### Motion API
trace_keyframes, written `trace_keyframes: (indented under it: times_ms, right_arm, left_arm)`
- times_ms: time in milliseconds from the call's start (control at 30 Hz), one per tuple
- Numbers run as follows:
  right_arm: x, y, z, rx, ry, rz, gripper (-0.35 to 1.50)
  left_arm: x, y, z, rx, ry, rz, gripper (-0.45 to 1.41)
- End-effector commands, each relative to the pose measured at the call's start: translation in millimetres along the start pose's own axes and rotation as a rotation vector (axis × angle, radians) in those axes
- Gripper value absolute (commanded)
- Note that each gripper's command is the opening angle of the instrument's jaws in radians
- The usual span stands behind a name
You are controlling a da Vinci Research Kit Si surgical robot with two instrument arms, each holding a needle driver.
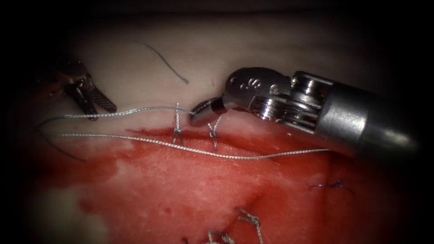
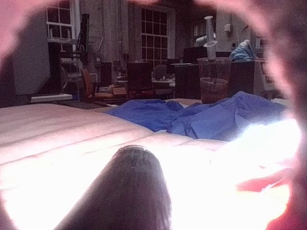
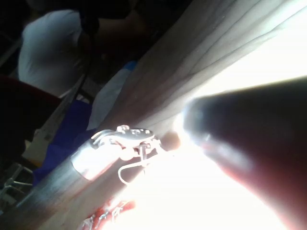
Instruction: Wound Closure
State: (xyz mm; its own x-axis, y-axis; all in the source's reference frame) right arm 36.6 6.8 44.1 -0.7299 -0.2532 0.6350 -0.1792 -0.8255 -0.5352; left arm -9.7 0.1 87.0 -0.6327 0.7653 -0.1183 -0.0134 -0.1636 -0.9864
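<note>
The right arm's tool (image 1: 205, 110) is recorded nearest the lens, its shaft entering from the endoscope view's right. Its jaws are seen closed at the upper edge of the cut (image 1: 235, 142), where the thread (image 1: 135, 112) ends at their tip; they are judged to be gripping that thread, between the two stitches. No needle can be made out at the tip.

The cut, taken as the landmark, runs across the tissue (image 1: 253, 49). Two stitches (image 1: 177, 129) are seen standing on it, side by side, the second (image 1: 213, 132) just below the right tool's tip. One strand of thread is traced from the tip leftward, along and just above the cut; a second strand (image 1: 226, 155) lies along the cut itself. Red fluid (image 1: 190, 180) covers the tissue below the cut. A loose cut end (image 1: 167, 63) lies well above it.

The left arm's tool (image 1: 92, 97) is noted at the cut's far left end, just above the upper strand, jaws parted and holding nothing.

In judgement, the grip is best kept firm and the upper strand kept clear of the standing stitches. Tension would be better directed along the cut than upward, so that the stitches are not lifted. The slack at the left end should be watched for snagging.
</note>
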Motion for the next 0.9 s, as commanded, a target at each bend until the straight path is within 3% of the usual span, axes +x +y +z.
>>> trace_keyframes:
  times_ms: [33, 167, 267, 300, 433, 533, 733, 833, 900]
  right_arm:
    - [-1.2, -0.9, -1.0, 0.005, -0.007, -0.003, -0.35]
    - [-1.2, -0.7, -1.0, 0.004, -0.007, -0.005, -0.35]
    - [-1.1, -0.3, -0.8, 0.002, -0.009, -0.011, -0.35]
    - [-1.1, -0.3, -0.8, 0.002, -0.009, -0.011, -0.35]
    - [-0.8, -0.5, -0.9, 0.002, -0.005, -0.013, -0.35]
    - [-0.6, -0.6, -1.0, 0.002, -0.004, -0.013, -0.35]
    - [-0.5, -0.8, -1.2, -0.002, -0.005, -0.012, -0.35]
    - [-0.6, -0.7, -1.1, -0.002, -0.005, -0.013, -0.35]
    - [-0.6, -0.7, -1.1, -0.002, -0.005, -0.013, -0.35]
  left_arm:
    - [0.9, 1.3, -1.2, 0.033, -0.014, 0.019, 0.29]
    - [1.9, 3.2, -1.9, 0.040, -0.019, 0.011, 0.22]
    - [4.4, 3.8, -3.6, -0.075, 0.094, -0.077, 0.17]
    - [4.4, 3.8, -3.6, -0.075, 0.094, -0.077, 0.17]
    - [5.7, 3.7, -5.7, -0.205, 0.216, -0.137, 0.15]
    - [5.6, 3.9, -5.9, -0.194, 0.209, -0.134, 0.15]
    - [4.1, 6.2, -4.8, -0.044, 0.063, -0.112, 0.14]
    - [3.6, 8.0, -2.6, 0.074, -0.067, -0.123, 0.14]
    - [3.5, 8.3, -2.0, 0.091, -0.088, -0.119, 0.09]
